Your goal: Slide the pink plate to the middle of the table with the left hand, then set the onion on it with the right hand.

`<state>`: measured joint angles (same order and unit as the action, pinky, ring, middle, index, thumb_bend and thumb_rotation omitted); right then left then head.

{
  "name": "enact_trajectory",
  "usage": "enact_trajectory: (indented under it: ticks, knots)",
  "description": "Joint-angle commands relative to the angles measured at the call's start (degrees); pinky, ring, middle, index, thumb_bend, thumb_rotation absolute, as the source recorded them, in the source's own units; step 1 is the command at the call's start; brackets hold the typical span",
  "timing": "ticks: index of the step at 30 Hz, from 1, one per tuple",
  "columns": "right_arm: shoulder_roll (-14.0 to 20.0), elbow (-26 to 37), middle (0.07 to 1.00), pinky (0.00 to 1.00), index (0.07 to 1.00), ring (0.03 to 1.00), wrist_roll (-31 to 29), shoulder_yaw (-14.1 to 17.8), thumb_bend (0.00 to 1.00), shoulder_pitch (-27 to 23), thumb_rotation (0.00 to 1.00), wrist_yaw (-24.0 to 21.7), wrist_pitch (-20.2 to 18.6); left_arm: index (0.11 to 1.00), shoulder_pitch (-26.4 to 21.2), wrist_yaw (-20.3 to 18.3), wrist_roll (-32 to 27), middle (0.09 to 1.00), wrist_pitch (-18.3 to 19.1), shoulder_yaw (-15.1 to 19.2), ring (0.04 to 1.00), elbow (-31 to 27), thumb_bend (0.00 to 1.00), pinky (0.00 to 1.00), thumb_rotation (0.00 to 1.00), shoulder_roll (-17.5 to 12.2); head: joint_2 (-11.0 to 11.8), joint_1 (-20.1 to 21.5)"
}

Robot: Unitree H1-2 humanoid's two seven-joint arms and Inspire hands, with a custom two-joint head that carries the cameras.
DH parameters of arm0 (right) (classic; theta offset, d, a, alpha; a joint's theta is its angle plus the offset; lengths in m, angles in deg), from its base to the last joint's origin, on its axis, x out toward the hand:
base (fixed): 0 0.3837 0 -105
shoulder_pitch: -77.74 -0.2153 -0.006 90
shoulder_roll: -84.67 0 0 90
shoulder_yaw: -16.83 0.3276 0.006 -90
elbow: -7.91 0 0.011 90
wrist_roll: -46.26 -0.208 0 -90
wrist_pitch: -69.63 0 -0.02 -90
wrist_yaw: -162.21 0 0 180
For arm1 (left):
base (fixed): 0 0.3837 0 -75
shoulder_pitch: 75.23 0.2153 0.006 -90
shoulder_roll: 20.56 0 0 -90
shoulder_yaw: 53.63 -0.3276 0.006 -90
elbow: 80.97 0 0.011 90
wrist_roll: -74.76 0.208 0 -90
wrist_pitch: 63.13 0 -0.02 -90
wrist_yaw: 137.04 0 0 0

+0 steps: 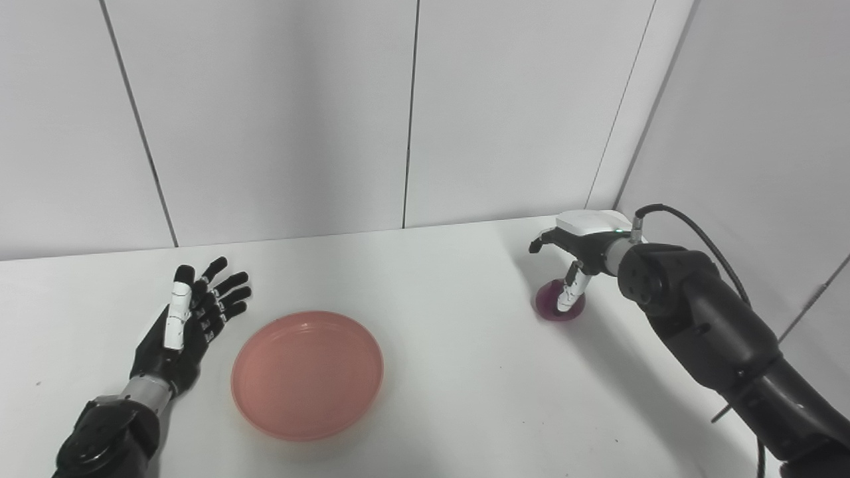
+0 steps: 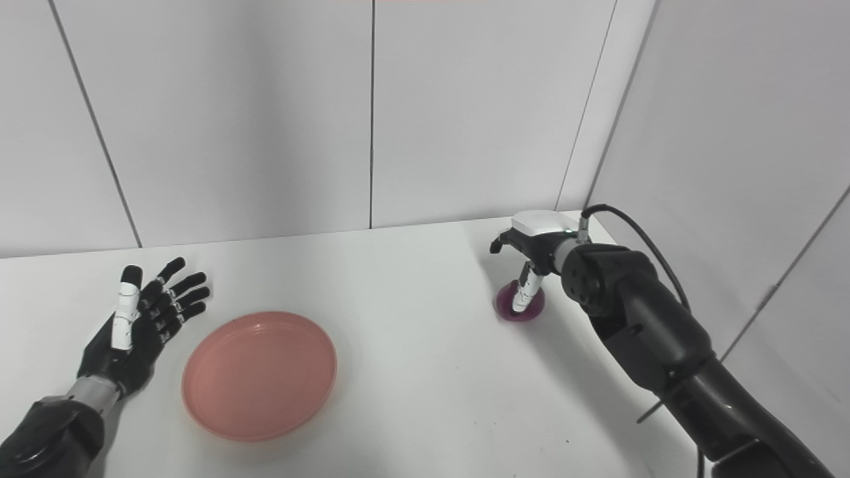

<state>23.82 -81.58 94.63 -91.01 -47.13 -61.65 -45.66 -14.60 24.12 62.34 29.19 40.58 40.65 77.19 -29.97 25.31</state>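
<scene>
1. purple against white: fingers [image 1: 572, 292] of the right hand [image 1: 584, 249] stretched out above the onion [image 1: 556, 302], one white-tipped digit touching its near face; not closed around it.
2. sitting on the tabletop [image 1: 451, 279] at far right, close to the corner wall [image 1: 744, 133], well apart from the pink plate [image 1: 307, 375].
3. likely light, round and smooth-skinned, so prone to roll or slip out of a loose pinch; best taken across its widest part, thumb opposite the other fingers, from above.
4. likely firm enough to stand a solid squeeze without bruising.
5. left hand [image 1: 192, 318] spread flat and wide apart just beside the plate's left rim, holding nothing, not touching it.
6. plate lying left of centre, shallow, rigid-looking, probably easy to slide on the slick surface with a push at the rim.
7. nothing standing between onion and plate; only the nearby wall and the cable [image 1: 704, 239] on the right arm crowding the reach.
</scene>
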Motion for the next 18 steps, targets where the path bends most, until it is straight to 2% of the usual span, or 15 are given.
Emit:
enact_trajectory:
  ticks: [1,18]
  knots:
    - [1.1,0.2,0.900,0.66,0.840,0.869,0.9,0.1,1.00,-3.3,0.11,0.1,1.2,0.944,0.6,0.2,-0.2,0.872,2.4,-0.3,0.866,0.3,0.86,0.89,1.00,0.0,-0.1,-0.1]
    - [-0.5,-5.5,0.902,0.67,0.848,0.836,-0.5,-0.9,1.00,-4.3,0.09,-2.1,-0.1,0.945,1.1,0.3,-0.2,0.873,3.0,-0.4,0.863,-0.6,0.87,0.89,0.99,-0.1,-0.6,-0.5]
